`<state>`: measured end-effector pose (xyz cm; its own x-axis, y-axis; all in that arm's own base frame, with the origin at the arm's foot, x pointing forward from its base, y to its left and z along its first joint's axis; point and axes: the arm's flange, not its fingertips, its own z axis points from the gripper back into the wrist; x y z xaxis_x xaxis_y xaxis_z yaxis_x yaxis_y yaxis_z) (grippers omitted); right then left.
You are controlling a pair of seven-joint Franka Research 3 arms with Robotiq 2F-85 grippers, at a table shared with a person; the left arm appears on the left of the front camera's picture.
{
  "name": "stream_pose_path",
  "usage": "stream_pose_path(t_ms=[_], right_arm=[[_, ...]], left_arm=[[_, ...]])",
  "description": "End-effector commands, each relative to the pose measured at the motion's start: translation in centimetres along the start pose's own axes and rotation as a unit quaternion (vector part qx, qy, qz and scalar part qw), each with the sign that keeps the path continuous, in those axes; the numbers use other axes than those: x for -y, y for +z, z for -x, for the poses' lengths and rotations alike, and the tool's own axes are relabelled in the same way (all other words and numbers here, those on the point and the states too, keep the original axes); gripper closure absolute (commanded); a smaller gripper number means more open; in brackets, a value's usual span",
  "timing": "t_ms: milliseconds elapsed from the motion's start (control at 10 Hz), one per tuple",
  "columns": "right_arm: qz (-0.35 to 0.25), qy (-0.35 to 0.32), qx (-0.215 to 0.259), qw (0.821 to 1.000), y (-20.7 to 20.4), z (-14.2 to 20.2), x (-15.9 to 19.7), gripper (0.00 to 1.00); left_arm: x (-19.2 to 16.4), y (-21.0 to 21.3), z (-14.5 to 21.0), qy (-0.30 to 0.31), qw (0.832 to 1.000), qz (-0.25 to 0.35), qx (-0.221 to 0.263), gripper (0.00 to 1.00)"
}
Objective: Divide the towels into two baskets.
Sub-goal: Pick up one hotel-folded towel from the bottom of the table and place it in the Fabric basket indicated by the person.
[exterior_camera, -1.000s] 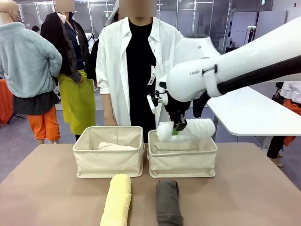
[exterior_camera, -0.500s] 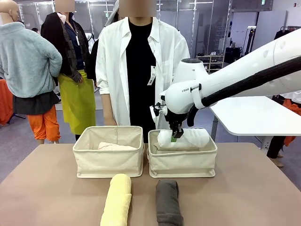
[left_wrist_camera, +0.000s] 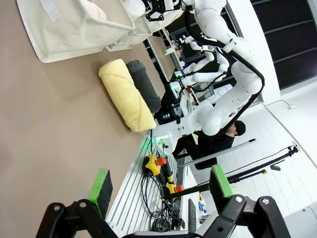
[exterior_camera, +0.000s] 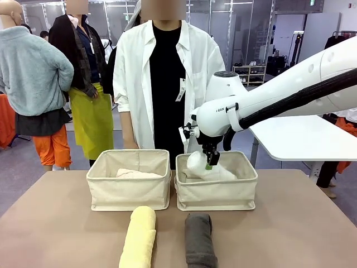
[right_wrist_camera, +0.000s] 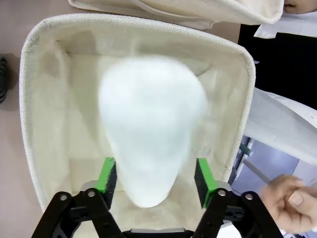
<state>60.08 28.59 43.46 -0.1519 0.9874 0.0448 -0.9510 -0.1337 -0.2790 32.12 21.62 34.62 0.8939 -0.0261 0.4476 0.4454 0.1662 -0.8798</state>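
right gripper (right_wrist_camera: 152,171): jaws spread, white towel (right_wrist_camera: 151,124) loose between pads (right_wrist_camera: 107,173), tilted into right basket (exterior_camera: 216,195) | left gripper (left_wrist_camera: 161,186): wide apart, empty | handling: soft, light, squashy terry, unlikely to slip; likely best pinched mid-roll | yellow towel (exterior_camera: 138,240), grey towel (exterior_camera: 199,240): on table (exterior_camera: 56,223)

Colour key.
White towel (exterior_camera: 196,163), yellow towel (exterior_camera: 138,237), dark grey towel (exterior_camera: 199,240); left basket (exterior_camera: 128,192) and right basket (exterior_camera: 216,195) beige; table (exterior_camera: 56,223) brown.
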Motion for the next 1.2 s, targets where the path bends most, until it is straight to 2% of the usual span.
stream_pose_path(t_ms=[0,300,400,1100], right_arm=[[0.002,-0.014,-0.012,1.000,0.2,-0.2,-0.2,0.00],[0.008,-0.035,-0.010,0.999,1.0,0.2,-1.5,0.00],[0.001,-0.007,-0.001,1.000,0.1,0.0,0.0,0.00],[0.001,-0.007,-0.001,1.000,0.1,0.0,0.0,0.00]], left_arm=[[0.2,0.1,0.1,-0.008,1.000,-0.002,0.002,0.00],[0.2,0.1,0.1,-0.008,1.000,-0.002,0.002,0.00],[0.2,0.1,0.1,-0.008,1.000,-0.002,0.002,0.00],[0.2,0.1,0.1,-0.008,1.000,-0.002,0.002,0.00]])
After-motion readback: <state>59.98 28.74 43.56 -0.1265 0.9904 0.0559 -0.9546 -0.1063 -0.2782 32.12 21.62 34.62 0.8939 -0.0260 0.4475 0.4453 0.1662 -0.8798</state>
